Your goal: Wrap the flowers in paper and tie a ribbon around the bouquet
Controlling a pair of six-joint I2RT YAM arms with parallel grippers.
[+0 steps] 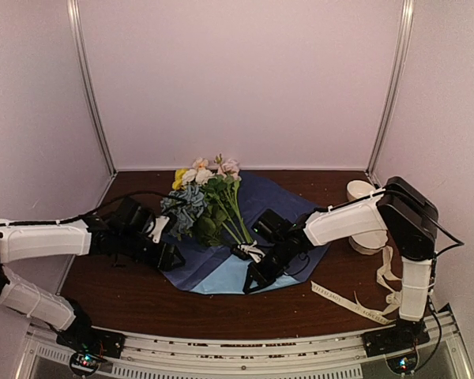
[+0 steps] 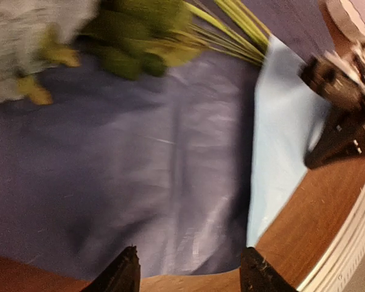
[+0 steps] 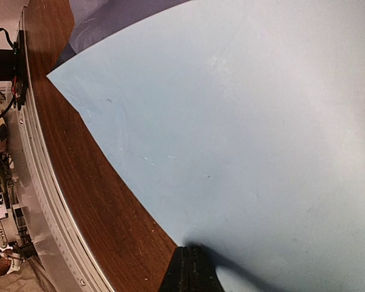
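The flowers (image 1: pixel 209 196) lie on the paper (image 1: pixel 278 207), blooms toward the back wall and green stems (image 2: pixel 231 33) pointing forward. The paper shows its navy face, with a light blue part (image 1: pixel 225 276) at the front. My left gripper (image 1: pixel 171 254) is open at the paper's left front edge; in its wrist view the jaws of this left gripper (image 2: pixel 190 260) stand apart with nothing between them, the navy paper (image 2: pixel 140 170) just ahead. My right gripper (image 1: pixel 254 278), seen also as right gripper (image 3: pixel 194 252), is shut, tips at the light blue paper's (image 3: pixel 261 121) edge; a pinch cannot be told. The ribbon (image 1: pixel 344 298) lies at the front right.
White bowls (image 1: pixel 365 223) stand at the right, behind my right arm. More ribbon loops by the right arm's base (image 1: pixel 389 276). The brown table (image 3: pixel 97 201) ends in a metal rail (image 1: pixel 237 351) at the near edge. Pale walls close in the back and sides.
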